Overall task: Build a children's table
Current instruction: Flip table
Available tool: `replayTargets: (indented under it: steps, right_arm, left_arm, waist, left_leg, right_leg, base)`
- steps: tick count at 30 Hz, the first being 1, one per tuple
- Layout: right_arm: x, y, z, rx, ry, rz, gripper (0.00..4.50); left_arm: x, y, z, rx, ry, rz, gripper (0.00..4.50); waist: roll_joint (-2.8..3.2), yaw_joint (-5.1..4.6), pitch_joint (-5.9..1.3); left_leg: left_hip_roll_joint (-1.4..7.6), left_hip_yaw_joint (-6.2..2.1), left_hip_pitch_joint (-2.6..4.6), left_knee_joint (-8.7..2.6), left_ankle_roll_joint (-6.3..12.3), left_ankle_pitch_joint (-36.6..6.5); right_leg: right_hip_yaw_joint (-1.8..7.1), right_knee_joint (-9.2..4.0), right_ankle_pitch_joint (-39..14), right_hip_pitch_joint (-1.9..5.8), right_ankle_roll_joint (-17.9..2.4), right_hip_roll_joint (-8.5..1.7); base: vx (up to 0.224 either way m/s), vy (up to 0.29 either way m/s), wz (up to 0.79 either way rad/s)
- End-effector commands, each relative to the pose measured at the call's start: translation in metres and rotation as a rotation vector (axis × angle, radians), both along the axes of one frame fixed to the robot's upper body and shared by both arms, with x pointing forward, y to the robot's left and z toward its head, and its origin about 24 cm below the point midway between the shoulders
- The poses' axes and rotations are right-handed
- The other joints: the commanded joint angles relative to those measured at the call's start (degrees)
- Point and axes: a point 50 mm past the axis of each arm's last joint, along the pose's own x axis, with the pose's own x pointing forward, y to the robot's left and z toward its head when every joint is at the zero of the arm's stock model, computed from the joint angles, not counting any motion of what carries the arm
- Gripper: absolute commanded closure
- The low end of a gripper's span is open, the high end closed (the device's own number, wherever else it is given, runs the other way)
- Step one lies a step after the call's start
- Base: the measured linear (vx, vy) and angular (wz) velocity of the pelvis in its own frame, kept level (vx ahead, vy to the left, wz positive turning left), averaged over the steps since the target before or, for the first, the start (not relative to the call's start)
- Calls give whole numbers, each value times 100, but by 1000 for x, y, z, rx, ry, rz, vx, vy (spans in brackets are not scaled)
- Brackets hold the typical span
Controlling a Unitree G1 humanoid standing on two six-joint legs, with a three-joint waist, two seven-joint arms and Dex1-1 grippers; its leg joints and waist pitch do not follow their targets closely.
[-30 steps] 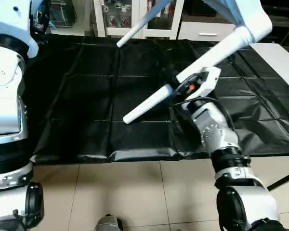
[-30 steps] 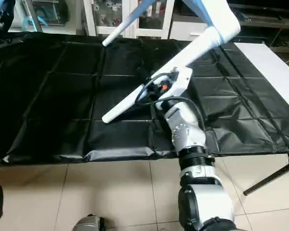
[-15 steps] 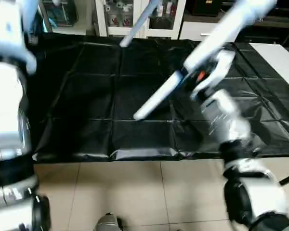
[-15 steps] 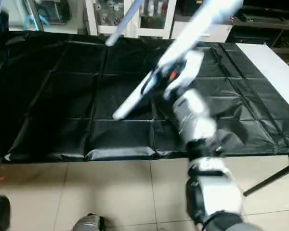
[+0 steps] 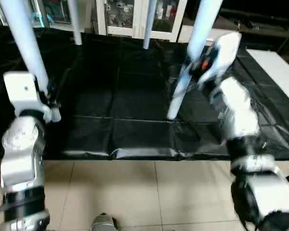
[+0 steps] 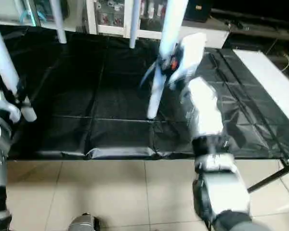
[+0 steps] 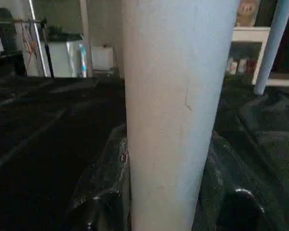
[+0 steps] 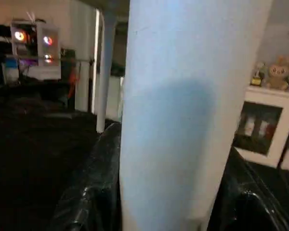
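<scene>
Left eye view: children's table stands with four white legs pointing down onto the black-covered table (image 5: 111, 96); its top is out of frame above. Near-left leg (image 5: 24, 43) slants down to the left gripper (image 5: 49, 98), whose black fingers close around it, leg foot poking out just below. Near-right leg (image 5: 188, 62) comes down near-upright, its foot touching the black cover; the right gripper (image 5: 195, 72) clamps it partway up. Two far legs (image 5: 75, 21) (image 5: 149, 24) stand on the cover near its back edge. Left wrist view: leg (image 7: 176, 110) runs up between the two dark fingers (image 7: 101, 197), both pressed against it. Right wrist view: same picture, leg (image 8: 178, 110) pinched between fingers (image 8: 94, 192).
</scene>
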Motion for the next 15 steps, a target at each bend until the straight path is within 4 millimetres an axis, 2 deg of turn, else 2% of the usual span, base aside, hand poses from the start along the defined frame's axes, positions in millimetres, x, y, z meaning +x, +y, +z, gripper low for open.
replayTargets:
  steps: [1, 3, 7, 10, 12, 13, 15]
  right_arm:
    - [-4, -4, 0, -37, -36, -30, 282]
    - [-6, -3, -6, -38, -27, -42, 283]
    - [-8, -5, -14, -51, -11, -70, 284]
    - [-9, -6, -21, -47, 13, -112, 284]
    - [-9, -6, -24, -62, 17, -133, 284]
    - [-9, -7, -24, -65, 15, -157, 284]
    - [-9, -8, -23, -39, 6, -153, 228]
  left_arm:
    - [3, -10, 3, 28, -44, -54, 294]
    - [5, -11, -2, 28, -37, -67, 294]
    - [9, -14, -10, 35, -19, -94, 294]
    - [12, -15, -19, 50, 2, -108, 294]
    - [13, -14, -18, 68, -2, -98, 294]
    - [13, -14, -16, 59, -13, -96, 238]
    - [13, -13, -15, 62, -19, -98, 224]
  waist:
    - [166, -95, -482]
    - [156, -111, -480]
    - [147, -130, -424]
    - [162, -145, -423]
    - [180, -152, -426]
    - [172, -161, -428]
    - [169, -168, -428]
  left_leg:
    - [191, -54, 356, -484, -471, -1663]
    - [202, -74, 356, -504, -516, -1874]
    - [201, -81, 404, -538, -611, -2480]
    - [202, -103, 443, -547, -690, -2760]
    - [201, -111, 454, -556, -725, -2879]
    - [202, -116, 438, -561, -735, -2875]
    - [198, -113, 435, -561, -730, -2911]
  right_leg:
    - [151, -379, -170, 144, -879, -265]
    - [156, -408, -450, 143, -832, -285]
    - [178, -506, -1276, 62, -703, -301]
    - [184, -538, -1508, 15, -650, -297]
    - [182, -530, -1475, 6, -655, -286]
    - [180, -517, -1419, 18, -666, -289]
    - [180, -518, -1427, 14, -672, -296]
  base:
    - [0, 0, 0]
    - [0, 0, 0]
    - [0, 0, 0]
    - [0, 0, 0]
    - [0, 0, 0]
    - [0, 0, 0]
    - [0, 0, 0]
